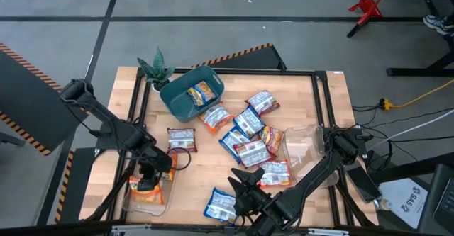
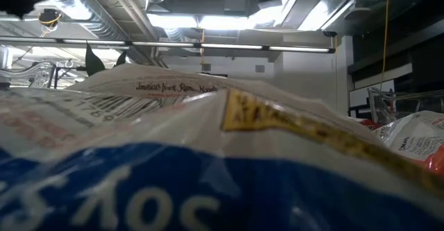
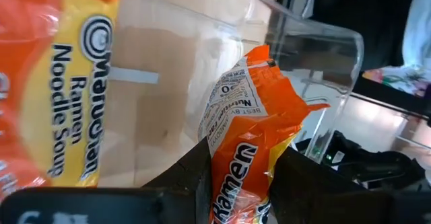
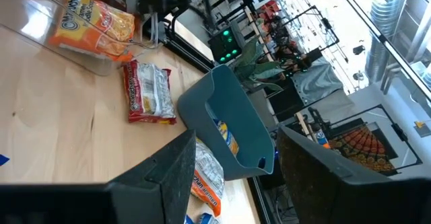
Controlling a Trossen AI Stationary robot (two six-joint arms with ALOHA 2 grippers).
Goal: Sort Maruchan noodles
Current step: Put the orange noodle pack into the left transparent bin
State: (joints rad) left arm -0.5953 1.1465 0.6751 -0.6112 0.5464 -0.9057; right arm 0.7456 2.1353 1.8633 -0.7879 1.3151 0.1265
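Observation:
My left gripper (image 1: 147,181) is over the clear tray (image 1: 145,202) at the table's near left corner, shut on an orange-yellow noodle packet (image 3: 250,116). A second orange packet (image 3: 74,83) lies in that tray. My right gripper (image 1: 241,184) is open at the near middle, beside a blue-white packet (image 1: 221,205) that lies flat, and its fingers hold nothing (image 4: 236,177). Several packets (image 1: 248,133) lie heaped at the table's centre. A red-white one (image 1: 181,138) lies alone. One packet (image 1: 201,93) sits in the teal bin (image 1: 191,94). My left gripper pinches the orange-yellow packet by one end (image 3: 239,173) between its two fingers, coming from above and pointing down into the clear tray. The rest of the crinkled packet (image 3: 252,89) sticks out past the fingertips inside the tray. I cannot tell whether it touches the tray floor.
A second clear tray (image 1: 301,147) stands at the right by the right arm. A small plant (image 1: 156,69) stands at the far left corner beside the bin. A blue-white packet (image 2: 208,175) fills the low view. Bare wood lies between the lone red packet and the near edge.

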